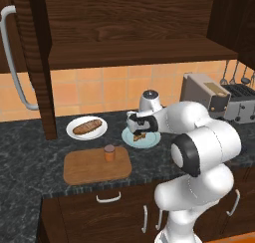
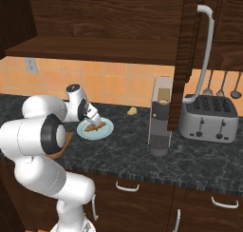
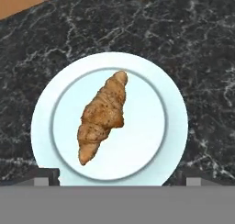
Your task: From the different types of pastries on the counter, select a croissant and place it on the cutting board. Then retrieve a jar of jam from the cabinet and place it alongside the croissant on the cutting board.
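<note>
The pincer (image 3: 117,175) hangs spread wide above the croissant (image 3: 102,115) on its pale-blue plate (image 3: 41,122), its fingertips (image 3: 43,176) half cut off below.

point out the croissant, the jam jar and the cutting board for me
croissant (image 3: 102,120), hand view, middle of its body
jar of jam (image 1: 109,153), left base view, its orange side
cutting board (image 1: 84,168), left base view, bare wood left of the jar
</note>
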Robot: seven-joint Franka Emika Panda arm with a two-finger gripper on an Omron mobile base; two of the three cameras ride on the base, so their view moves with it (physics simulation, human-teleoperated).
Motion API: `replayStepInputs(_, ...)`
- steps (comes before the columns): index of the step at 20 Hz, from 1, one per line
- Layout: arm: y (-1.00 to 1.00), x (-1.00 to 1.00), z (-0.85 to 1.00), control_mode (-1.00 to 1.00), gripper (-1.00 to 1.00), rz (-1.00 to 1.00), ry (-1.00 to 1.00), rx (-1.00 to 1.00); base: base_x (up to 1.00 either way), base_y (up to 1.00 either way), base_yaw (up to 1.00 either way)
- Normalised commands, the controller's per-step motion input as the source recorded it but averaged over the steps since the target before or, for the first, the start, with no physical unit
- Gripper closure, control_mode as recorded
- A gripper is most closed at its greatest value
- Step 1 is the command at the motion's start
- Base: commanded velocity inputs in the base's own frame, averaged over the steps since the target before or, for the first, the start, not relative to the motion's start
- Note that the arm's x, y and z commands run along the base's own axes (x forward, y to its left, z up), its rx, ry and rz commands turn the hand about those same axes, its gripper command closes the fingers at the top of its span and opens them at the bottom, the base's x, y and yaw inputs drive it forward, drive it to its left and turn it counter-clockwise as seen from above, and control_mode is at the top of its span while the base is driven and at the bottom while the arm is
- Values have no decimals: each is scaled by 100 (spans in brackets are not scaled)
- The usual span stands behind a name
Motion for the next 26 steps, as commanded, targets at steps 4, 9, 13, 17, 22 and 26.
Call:
replayStepInputs(4, -22, 34, 2, -100, -100, -10, 7, 24, 0, 0, 0)
replayStepInputs(9, 0, 30, -12, -100, -100, 0, -2, -5, 0, 0, 0)
replayStepInputs(13, 0, 35, -21, -100, -100, 0, -8, -7, 0, 0, 0)
replayStepInputs(17, 0, 0, -29, -100, -100, -2, 2, 1, 0, 0, 0)
replayStepInputs(22, -1, 5, -40, -100, -100, -4, 1, 0, 0, 0, 0)
replayStepInputs(26, 0, 12, -25, -100, -100, -3, 0, 0, 0, 0, 0)
